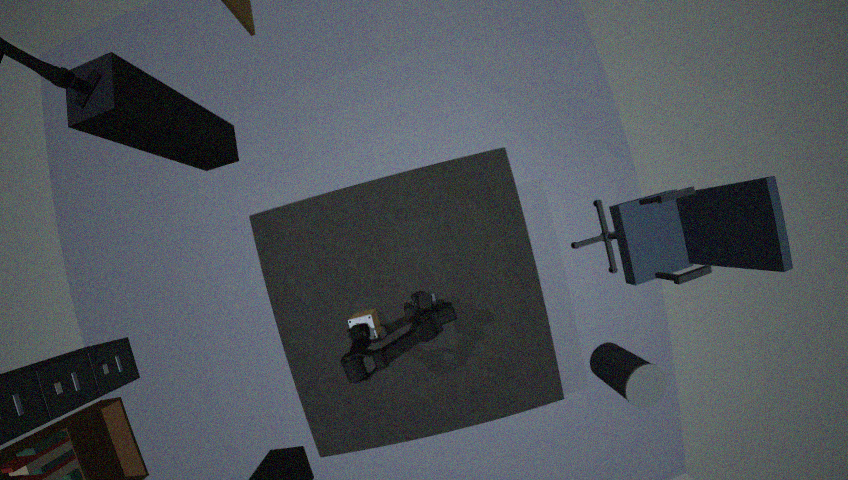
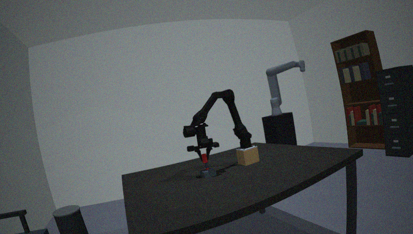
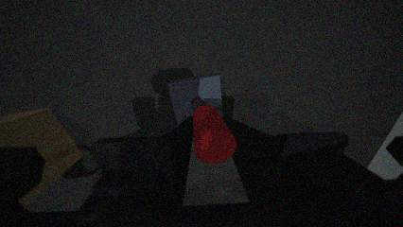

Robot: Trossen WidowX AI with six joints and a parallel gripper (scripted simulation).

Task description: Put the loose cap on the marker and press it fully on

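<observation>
Above one holder block (image 2: 208,173): gripper (image 2: 204,158) clamps one cap (image 2: 204,158).

The dark arm (image 2: 223,101) rises from its base on a tan block on the table, peaks at a sharp elbow, and slopes down to the left toward the wrist. The wrist points straight down. The gripper (image 2: 204,158) hangs below it, fingers clamped on the red cap (image 3: 213,134), held upright just above the table surface.
</observation>
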